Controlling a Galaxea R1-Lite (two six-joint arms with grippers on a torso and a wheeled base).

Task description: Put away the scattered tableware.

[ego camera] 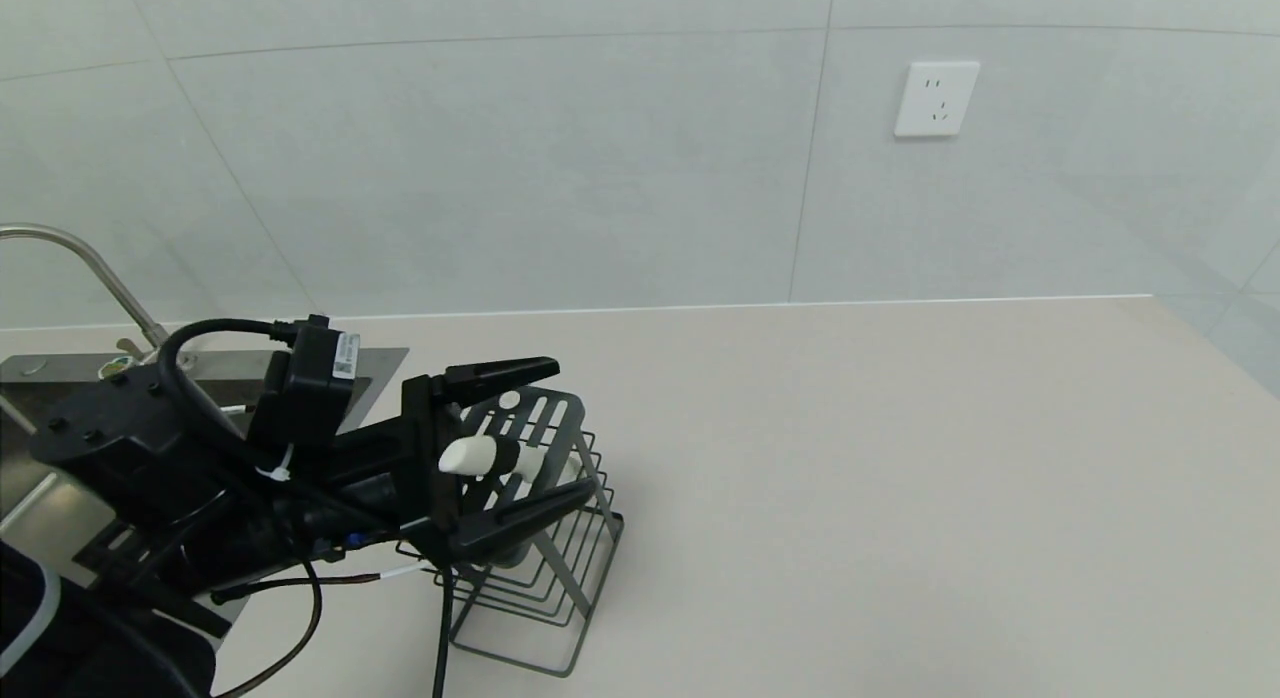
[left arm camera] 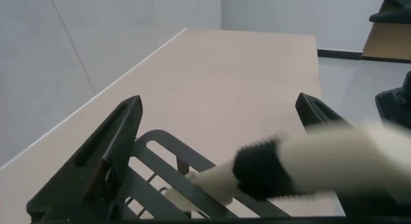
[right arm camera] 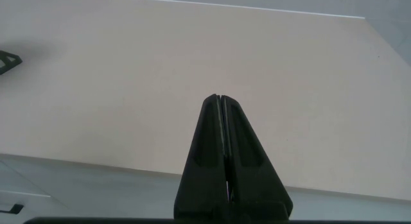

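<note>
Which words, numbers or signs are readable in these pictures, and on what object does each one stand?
No text is readable.
The white label on the left wrist camera: print too small to read.
The wall socket: no print visible.

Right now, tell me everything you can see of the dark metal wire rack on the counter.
The dark metal wire rack stands upright on the beige counter beside the sink. Its sides are stacked wire loops; its top is a slotted plate. A white-handled utensil with a black band sticks out of the top. The open left gripper hangs above it.
</note>
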